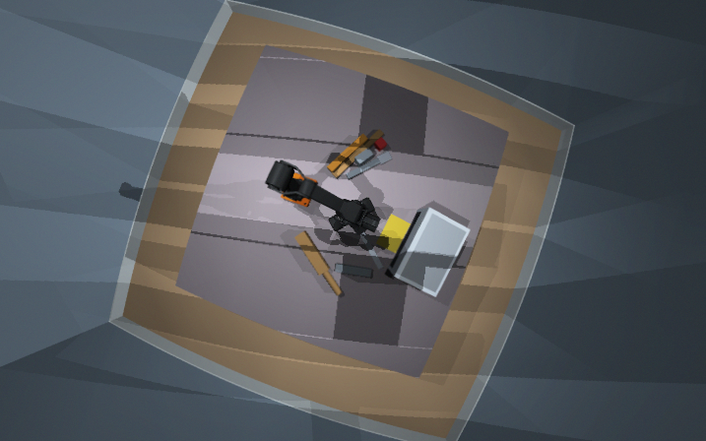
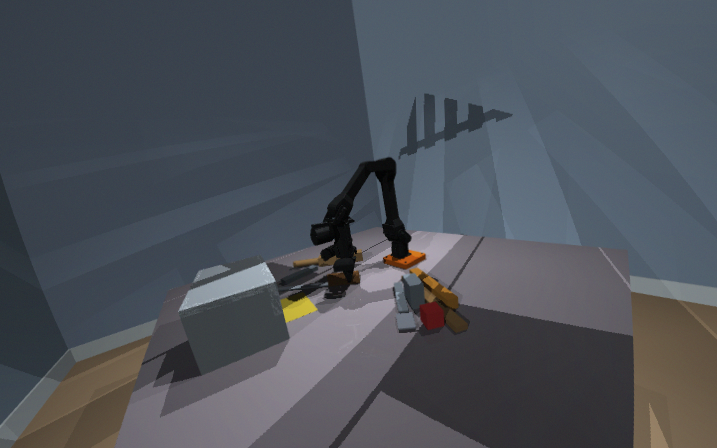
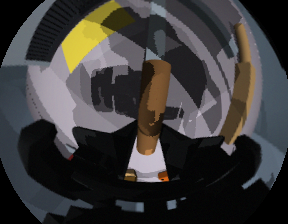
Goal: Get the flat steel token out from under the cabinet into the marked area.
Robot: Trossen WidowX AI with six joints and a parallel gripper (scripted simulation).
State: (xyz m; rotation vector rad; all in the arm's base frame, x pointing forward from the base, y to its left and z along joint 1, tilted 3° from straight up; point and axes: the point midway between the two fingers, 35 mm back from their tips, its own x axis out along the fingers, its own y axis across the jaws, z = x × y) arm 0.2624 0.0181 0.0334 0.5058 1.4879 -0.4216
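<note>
My gripper (image 2: 342, 279) (image 3: 148, 123) is shut on the brown round handle (image 3: 155, 97) of a tool. The tool's thin grey blade (image 1: 375, 258) (image 2: 306, 287) (image 3: 156, 45) reaches away from the fingers, beside the marked area. The yellow marked area (image 1: 397, 223) (image 2: 300, 308) (image 3: 85, 40) lies in front of the cabinet, partly in shadow. The pale grey cabinet (image 1: 433, 249) (image 2: 238, 328) has a dark slotted front (image 3: 44, 37). I cannot make out the steel token in any view. The gripper is on the arm's side of the yellow area; its fingertips are largely hidden in the overhead view.
A wooden paddle-like piece (image 1: 310, 252) (image 3: 241, 100) and a grey bar (image 1: 353, 270) (image 2: 298, 275) lie on one side of the arm. On the other side is a cluster with orange-brown bars (image 1: 347, 156), grey pieces and a red cube (image 1: 380, 143) (image 2: 431, 316).
</note>
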